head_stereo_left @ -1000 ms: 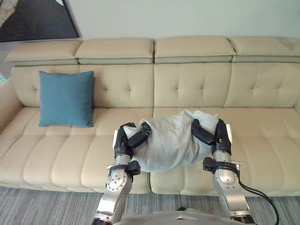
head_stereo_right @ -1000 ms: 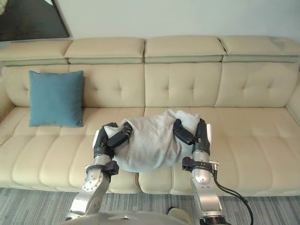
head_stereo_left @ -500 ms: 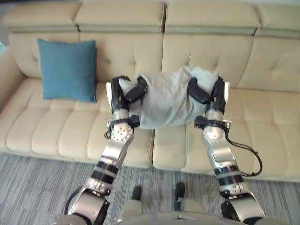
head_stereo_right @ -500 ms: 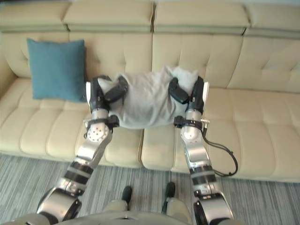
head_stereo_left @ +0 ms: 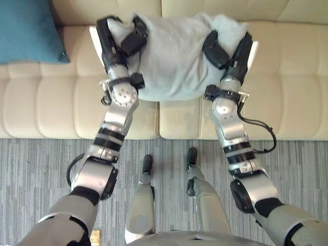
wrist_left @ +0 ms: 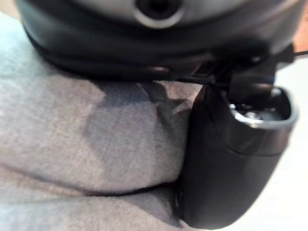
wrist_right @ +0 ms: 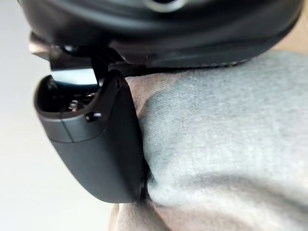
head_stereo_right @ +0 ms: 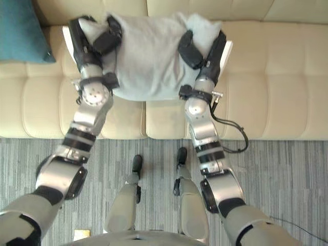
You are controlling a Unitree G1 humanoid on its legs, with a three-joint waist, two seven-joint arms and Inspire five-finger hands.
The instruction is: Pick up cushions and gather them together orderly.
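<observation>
Leftward, blue cushion (head_stereo_left: pixel 25 31) lies apart from grey cushion (head_stereo_left: pixel 174 56).

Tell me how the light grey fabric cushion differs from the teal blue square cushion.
The light grey fabric cushion is gripped between the left hand and right hand over the beige sofa. The teal blue square cushion sits on the seat, untouched, to the robot's left. The grey one bulges where squeezed; the teal one keeps a flat face and crisp corner. Both are soft fabric cushions.
</observation>
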